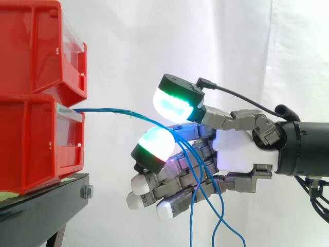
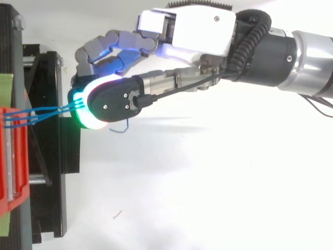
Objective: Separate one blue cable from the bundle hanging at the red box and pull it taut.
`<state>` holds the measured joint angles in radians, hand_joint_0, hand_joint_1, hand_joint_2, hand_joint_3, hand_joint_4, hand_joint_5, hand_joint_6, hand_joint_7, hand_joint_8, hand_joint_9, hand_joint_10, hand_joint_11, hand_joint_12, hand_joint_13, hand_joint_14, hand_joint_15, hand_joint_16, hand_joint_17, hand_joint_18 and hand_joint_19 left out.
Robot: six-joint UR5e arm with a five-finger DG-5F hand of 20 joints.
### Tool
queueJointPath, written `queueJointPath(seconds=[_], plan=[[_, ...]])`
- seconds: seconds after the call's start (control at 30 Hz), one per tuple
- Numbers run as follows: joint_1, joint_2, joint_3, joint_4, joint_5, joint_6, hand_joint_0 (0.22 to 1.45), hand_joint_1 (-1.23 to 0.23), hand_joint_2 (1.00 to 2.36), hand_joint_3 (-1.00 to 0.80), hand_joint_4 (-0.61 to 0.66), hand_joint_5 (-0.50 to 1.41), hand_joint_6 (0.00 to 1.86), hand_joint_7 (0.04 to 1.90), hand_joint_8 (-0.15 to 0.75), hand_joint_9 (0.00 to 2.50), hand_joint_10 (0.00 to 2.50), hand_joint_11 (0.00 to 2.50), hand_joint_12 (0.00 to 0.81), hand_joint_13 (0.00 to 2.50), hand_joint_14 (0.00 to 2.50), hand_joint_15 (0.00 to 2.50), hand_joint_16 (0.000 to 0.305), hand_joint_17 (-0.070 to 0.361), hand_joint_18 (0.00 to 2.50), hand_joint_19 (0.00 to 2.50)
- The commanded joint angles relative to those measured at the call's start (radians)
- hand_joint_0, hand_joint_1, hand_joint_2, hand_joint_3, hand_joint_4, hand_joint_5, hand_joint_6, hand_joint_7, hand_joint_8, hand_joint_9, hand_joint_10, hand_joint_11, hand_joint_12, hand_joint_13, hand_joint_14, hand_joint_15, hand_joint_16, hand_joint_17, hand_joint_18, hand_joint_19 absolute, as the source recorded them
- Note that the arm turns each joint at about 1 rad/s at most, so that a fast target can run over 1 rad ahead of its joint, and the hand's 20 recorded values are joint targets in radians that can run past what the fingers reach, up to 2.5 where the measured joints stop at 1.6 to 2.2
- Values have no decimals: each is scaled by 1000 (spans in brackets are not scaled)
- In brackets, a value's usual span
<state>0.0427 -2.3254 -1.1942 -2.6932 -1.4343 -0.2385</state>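
Note:
Several thin blue cables leave the front of the lower red bin and run nearly level to my hand. They pass between two green-glowing fingertips, one above and one below, which pinch them. Behind the pinch the cables drape over the curled lower fingers and hang off the bottom of the side view. From above, the blue cables fan from the bin's edge into the hand, about a hand's width right of the bin. I cannot tell whether one cable is apart from the rest.
A second red bin sits on top of the lower one, its lip jutting out above the cables. Both rest on the black stand. The arm comes in from the right before the white curtain.

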Motion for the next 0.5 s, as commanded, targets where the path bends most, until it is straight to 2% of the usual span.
queueJointPath(seconds=[0.0,0.07,0.17,0.2,0.27,0.4,0.47], plan=[[2,0,1,0,0,-1,616,-336,1000,-500,239,-64,535,1293,345,961,10,343,257,593,5,105,30,69,700,309],[2,0,1,1,0,-4,679,-514,1016,-244,239,-72,517,1326,354,950,8,349,262,595,4,108,31,69,707,304],[3,0,1,1,2,-7,719,-686,1004,-18,256,-89,537,1252,365,942,7,347,286,605,3,102,35,79,734,288],[3,0,-1,1,2,-7,710,-722,1049,25,262,-95,550,1224,374,941,7,356,293,606,5,99,36,82,744,279],[3,0,1,1,6,-7,671,-747,1207,23,256,-111,590,1151,378,928,7,357,303,606,3,95,38,85,750,268],[5,0,-1,3,8,-7,666,-816,1288,-10,249,-167,723,933,367,852,7,396,313,563,3,95,38,86,714,259],[6,0,1,6,8,-10,750,-843,1000,11,239,-189,767,900,341,797,8,439,306,533,4,103,36,81,671,271]])
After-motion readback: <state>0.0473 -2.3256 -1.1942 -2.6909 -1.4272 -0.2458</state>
